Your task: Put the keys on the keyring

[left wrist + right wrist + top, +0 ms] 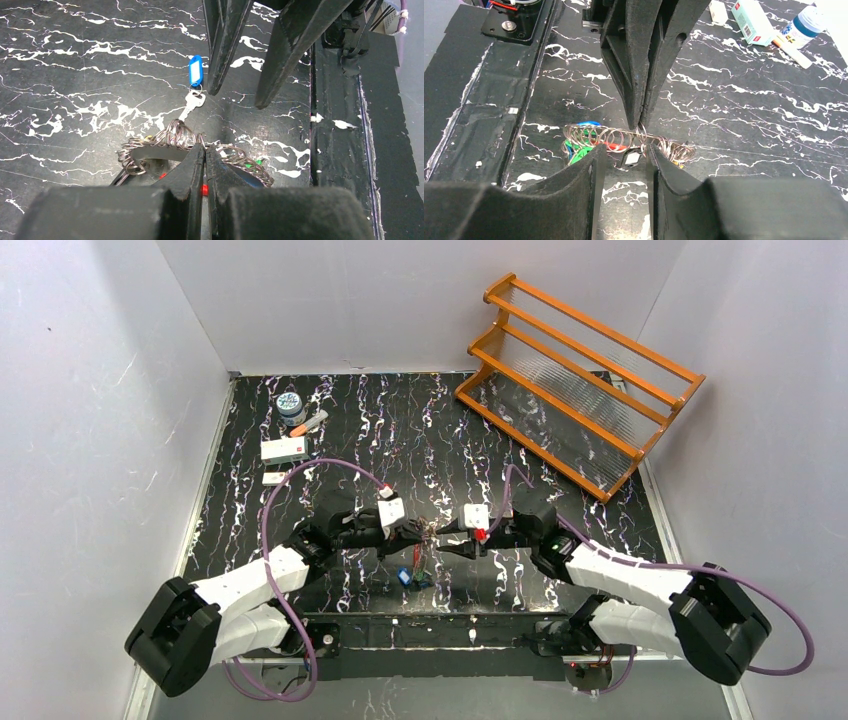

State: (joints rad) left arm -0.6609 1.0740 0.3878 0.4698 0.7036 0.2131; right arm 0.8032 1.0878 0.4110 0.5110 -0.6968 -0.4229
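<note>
- Closest to the lens is the left gripper (205,162), clamped tight on the wire of the keyring (172,137).
- That keyring sits dead centre between the two arms, toward the front of the black marbled table (75,60). Honestly it looks more like a springy coil than one neat loop, with green, blue and red tags bunched under it.
- Just past the coil, one key (191,102) on a blue tag (196,70) lies flat on the table, tip pointing at the wire and well below it. It's not threaded on.
- Facing it is the right gripper (625,150), jaws parted, nothing clearly clamped. A small dark-rimmed tag (631,159) shows in the gap, but I can't tell if it touches either finger.
- My guess at the step: handing the keyring over from the left gripper to the right. To do it well:
  - hold the left pinch firm and close to the wire's free end, so it doesn't flex away;
  - take the coil in the right jaws before the left ones open;
  - go slow and close squarely on the coil.
- Far right at the back there's an orange rack (575,380), well out of the way.
</note>
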